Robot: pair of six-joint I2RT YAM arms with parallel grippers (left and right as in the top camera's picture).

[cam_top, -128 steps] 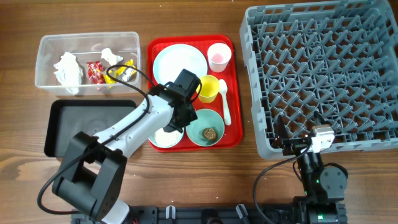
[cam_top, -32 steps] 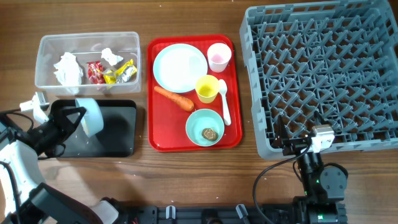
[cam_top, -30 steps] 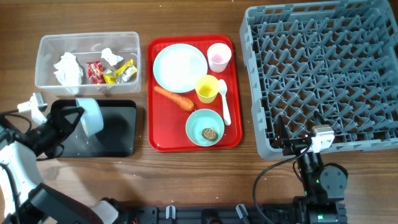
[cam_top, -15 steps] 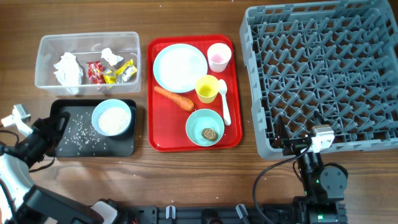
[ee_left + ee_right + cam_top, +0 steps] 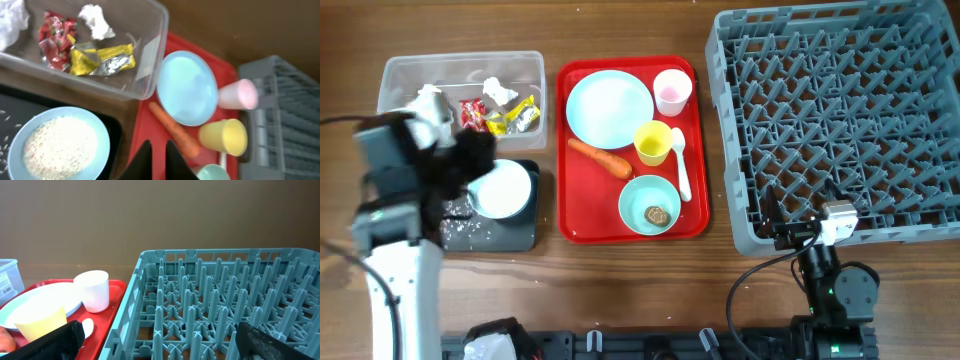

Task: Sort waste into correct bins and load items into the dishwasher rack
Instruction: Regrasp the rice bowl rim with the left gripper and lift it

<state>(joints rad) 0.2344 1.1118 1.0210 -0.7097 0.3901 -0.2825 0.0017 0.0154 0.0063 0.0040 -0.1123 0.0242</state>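
Observation:
A light blue bowl of white rice (image 5: 502, 190) stands upright in the black tray (image 5: 520, 232), with loose grains (image 5: 460, 225) beside it. My left gripper (image 5: 470, 165) hovers above the tray's left part, shut and empty. In the left wrist view its fingers (image 5: 158, 160) point between that bowl (image 5: 60, 142) and the carrot (image 5: 172, 130). The clear tub (image 5: 460, 57) holds tissues and wrappers. My right gripper (image 5: 800, 235) rests open at the front edge of the rack (image 5: 840, 120), and its wrist view (image 5: 162, 340) shows the jaws wide apart.
The red tray (image 5: 695, 225) carries the plate (image 5: 610, 108), pink cup (image 5: 672, 90), yellow cup (image 5: 653, 142), white spoon (image 5: 680, 165), carrot (image 5: 600, 157) and a second bowl (image 5: 638, 195) holding a brown lump (image 5: 657, 213). The rack's pegs (image 5: 225, 295) stand upright.
The bowl was tipped over the black tray and set down upright in it, spilling some rice. My left gripper let go, rose and now hovers over the tray's left side. The right arm stayed still.

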